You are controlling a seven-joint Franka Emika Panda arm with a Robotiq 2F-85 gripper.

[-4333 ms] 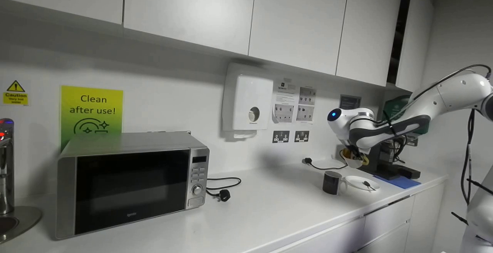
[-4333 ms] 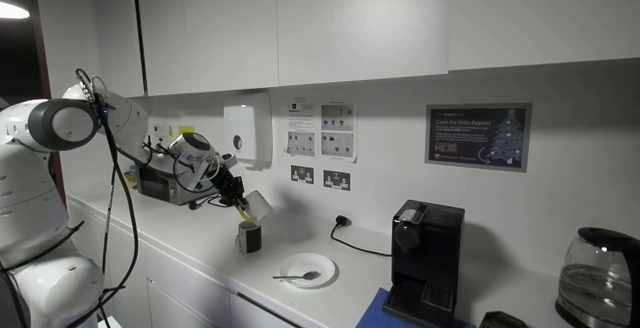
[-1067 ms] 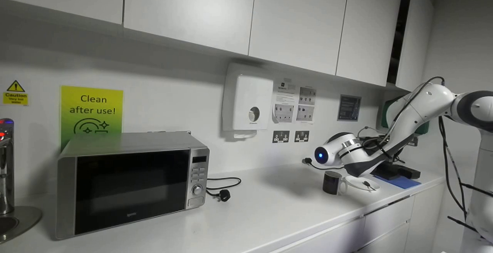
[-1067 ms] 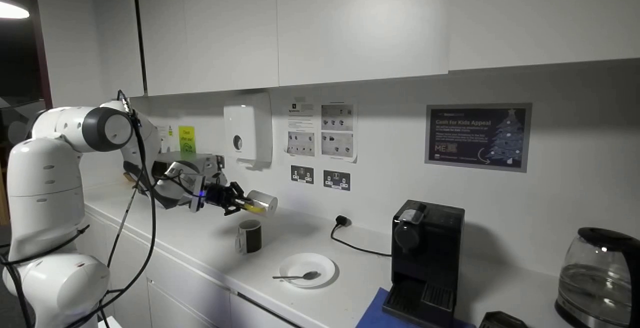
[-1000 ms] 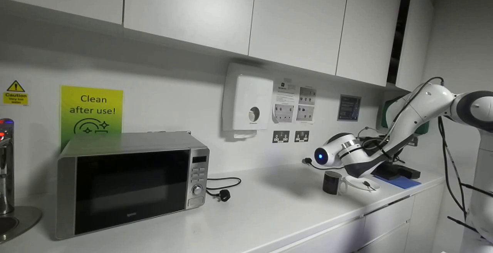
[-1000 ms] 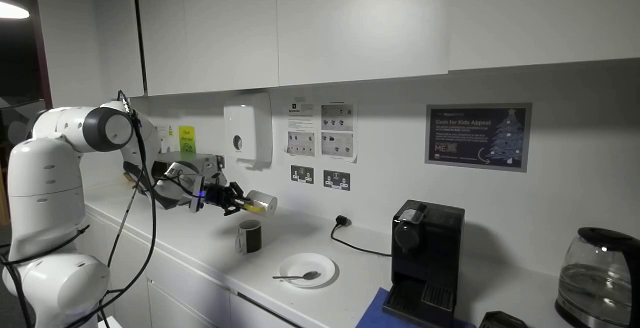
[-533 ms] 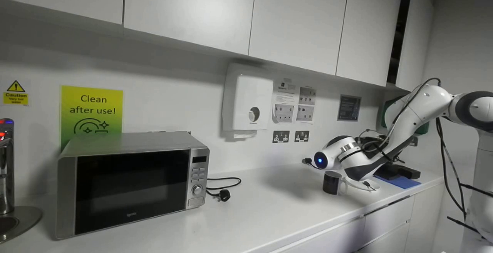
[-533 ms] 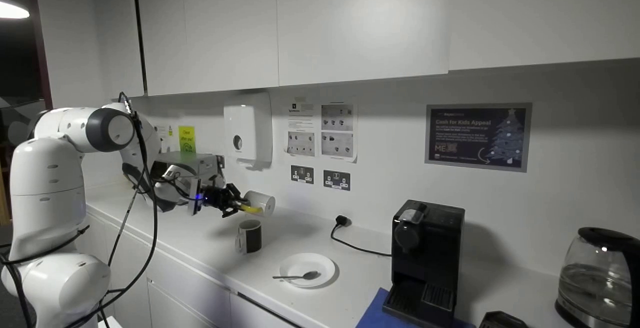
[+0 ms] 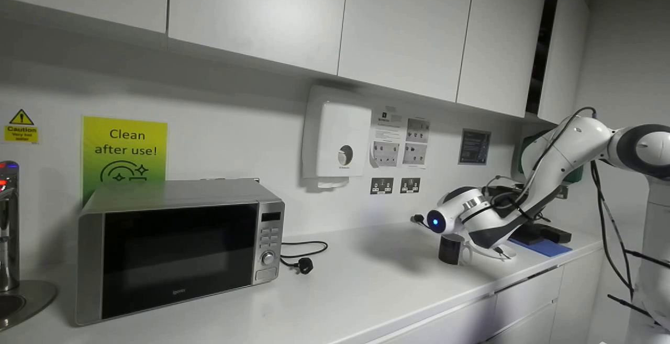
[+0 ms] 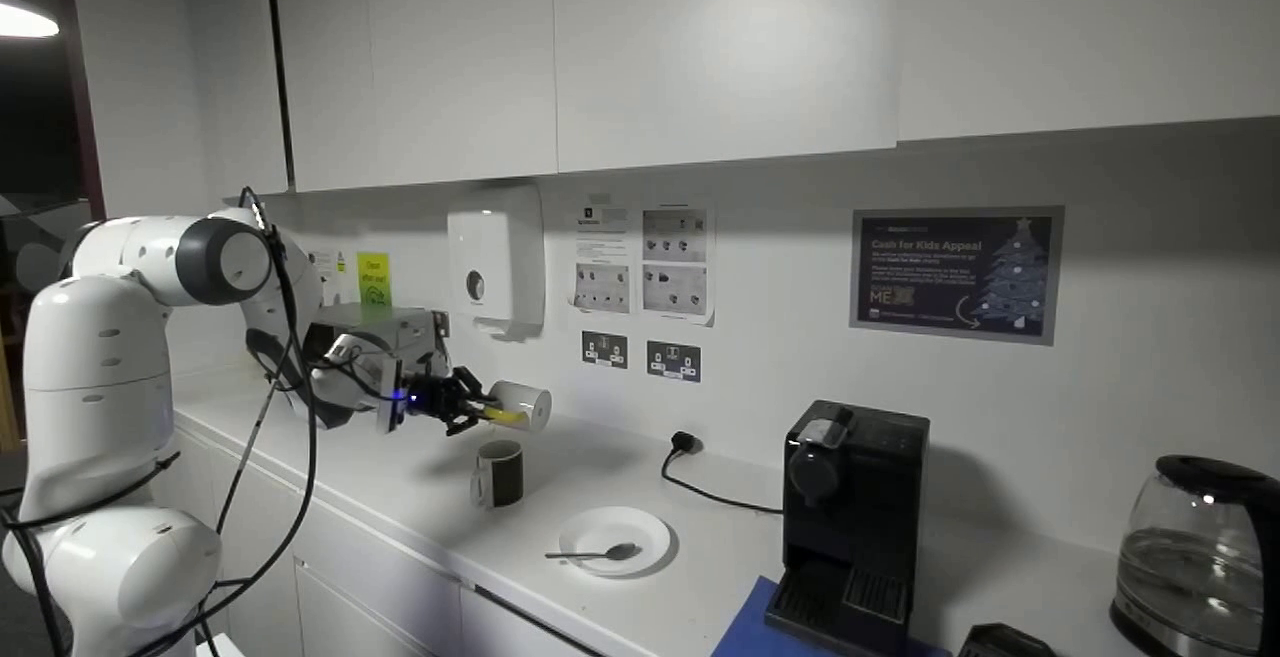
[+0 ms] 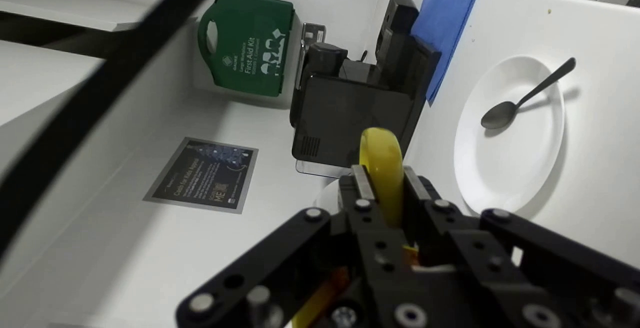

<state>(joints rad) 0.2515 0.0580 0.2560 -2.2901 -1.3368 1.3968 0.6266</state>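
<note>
because the yellow handle point(image 11: 382, 144) of the white mug point(image 10: 522, 400) seems easiest to pinch, i note the gripper point(image 11: 388, 184) clenched on it, likely bearing all weight; white mug hangs sideways above counter point(image 10: 720, 547), near dark mug point(image 10: 504, 477).

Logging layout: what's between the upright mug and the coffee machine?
A plate bearing a spoon, then blue cloth; a plug and cable nearer the wall, in an exterior view.
</note>
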